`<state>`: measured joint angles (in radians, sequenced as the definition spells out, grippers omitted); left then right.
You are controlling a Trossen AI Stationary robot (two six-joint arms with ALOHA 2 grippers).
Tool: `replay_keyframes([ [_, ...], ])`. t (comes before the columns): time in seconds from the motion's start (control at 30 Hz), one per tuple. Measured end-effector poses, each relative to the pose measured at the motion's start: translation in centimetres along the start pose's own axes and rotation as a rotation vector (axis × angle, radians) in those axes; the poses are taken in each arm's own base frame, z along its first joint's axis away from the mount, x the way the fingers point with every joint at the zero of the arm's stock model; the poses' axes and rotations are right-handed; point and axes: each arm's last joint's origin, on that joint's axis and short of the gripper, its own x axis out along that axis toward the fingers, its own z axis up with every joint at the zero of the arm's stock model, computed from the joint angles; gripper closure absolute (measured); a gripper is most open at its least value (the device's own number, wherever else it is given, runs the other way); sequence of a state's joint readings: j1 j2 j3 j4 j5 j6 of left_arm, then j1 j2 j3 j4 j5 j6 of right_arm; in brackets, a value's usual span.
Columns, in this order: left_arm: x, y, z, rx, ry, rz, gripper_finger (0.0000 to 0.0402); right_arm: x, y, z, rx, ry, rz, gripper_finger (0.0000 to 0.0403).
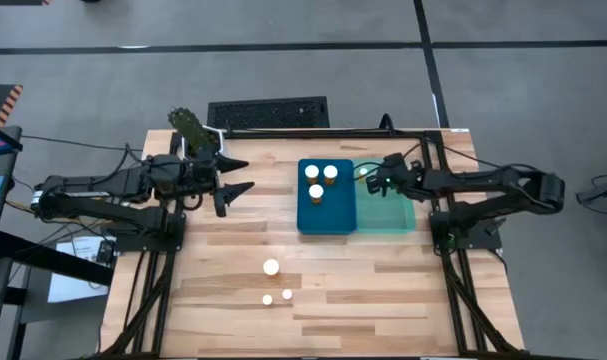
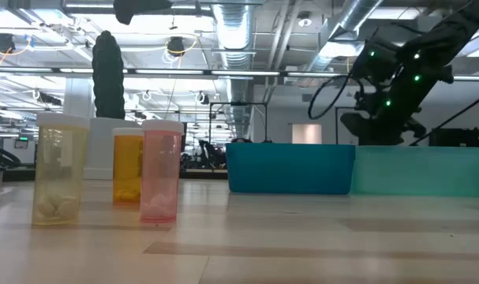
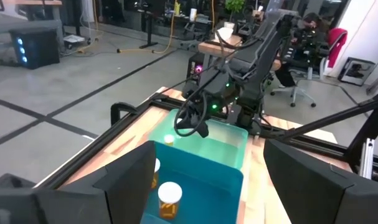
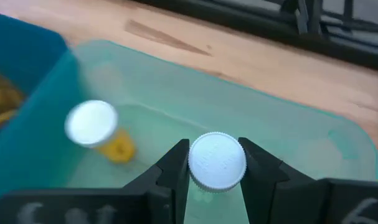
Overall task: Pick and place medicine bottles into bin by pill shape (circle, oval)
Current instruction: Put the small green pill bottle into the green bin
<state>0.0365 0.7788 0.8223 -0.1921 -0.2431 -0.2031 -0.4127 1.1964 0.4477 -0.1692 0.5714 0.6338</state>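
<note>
High view: right gripper (image 1: 371, 180) hangs over the pale-green translucent bin (image 1: 395, 222); left gripper (image 1: 235, 177) waits, spread wide. Right wrist view: gripper clamps an upright white-capped amber bottle (image 4: 217, 160) above the bin floor, another bottle (image 4: 96, 127) beside.

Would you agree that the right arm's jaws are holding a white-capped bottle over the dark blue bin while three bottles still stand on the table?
Not quite: the right gripper holds the white-capped bottle over the light green bin, not the dark blue bin, as the right wrist view shows. The three bottles on the table are as you say.
</note>
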Motion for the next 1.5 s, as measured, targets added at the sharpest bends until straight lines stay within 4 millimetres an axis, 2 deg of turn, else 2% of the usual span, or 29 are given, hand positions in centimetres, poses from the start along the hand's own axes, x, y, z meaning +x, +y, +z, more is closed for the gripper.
replay_keyframes([
  [0.57,0.0,0.1,-0.1,0.006,0.007,0.002,0.011,2.6,0.4,-0.3,0.047,-0.004,-0.065,0.0276],
  [0.97,0.0,0.1,-0.1,0.001,0.012,0.003,0.011,2.6,0.5,-0.3,0.051,-0.017,-0.059,0.0276],
  [1.3,0.0,0.1,-0.1,0.0,0.012,0.003,0.011,2.6,0.6,-0.5,0.051,0.006,-0.028,0.0249],
  [1.5,0.0,0.1,-0.1,0.0,0.012,0.003,0.011,2.3,1.2,-0.8,0.028,0.007,-0.004,0.0248],
])
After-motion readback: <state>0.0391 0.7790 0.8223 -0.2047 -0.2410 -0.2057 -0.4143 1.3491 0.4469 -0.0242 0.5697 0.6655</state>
